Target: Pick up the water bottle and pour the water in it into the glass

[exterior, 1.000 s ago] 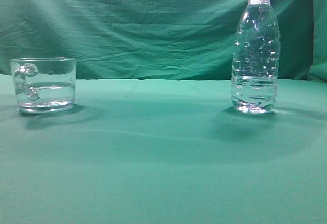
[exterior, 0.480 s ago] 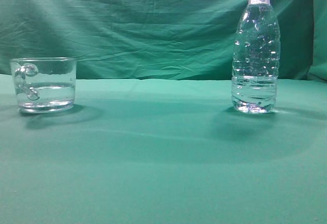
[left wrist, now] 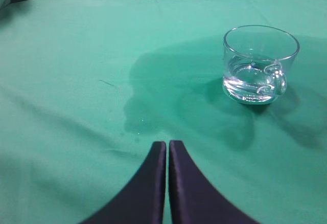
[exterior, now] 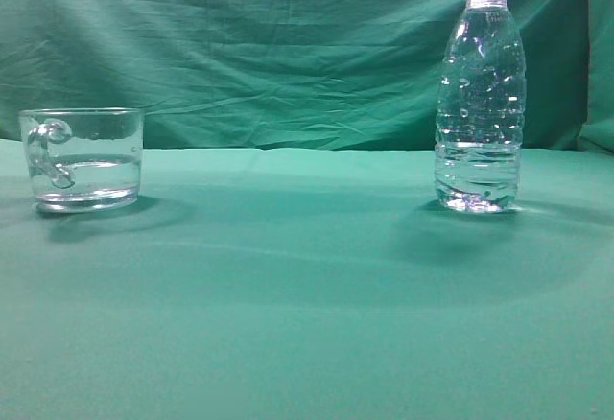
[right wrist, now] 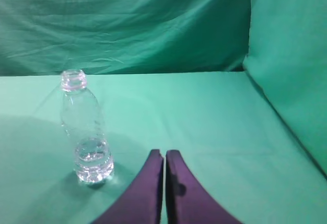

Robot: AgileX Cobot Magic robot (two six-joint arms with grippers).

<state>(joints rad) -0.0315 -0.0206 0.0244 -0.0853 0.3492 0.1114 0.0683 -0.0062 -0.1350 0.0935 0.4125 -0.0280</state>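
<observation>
The water bottle (exterior: 480, 94) stands upright and uncapped on the right of the green cloth, with water (exterior: 477, 175) in its bottom part. It also shows in the right wrist view (right wrist: 86, 127). The glass (exterior: 84, 158) stands at the left, handle toward the camera, holding some water (exterior: 91, 173); it also shows in the left wrist view (left wrist: 259, 63). My left gripper (left wrist: 167, 144) is shut and empty, well short of the glass. My right gripper (right wrist: 164, 153) is shut and empty, to the right of the bottle. Neither gripper shows in the exterior view.
The table (exterior: 307, 286) is covered with green cloth, and a green curtain (exterior: 269, 46) hangs behind it. A green side wall (right wrist: 291, 55) rises at the right. Shadows mark the cloth ahead of the left gripper.
</observation>
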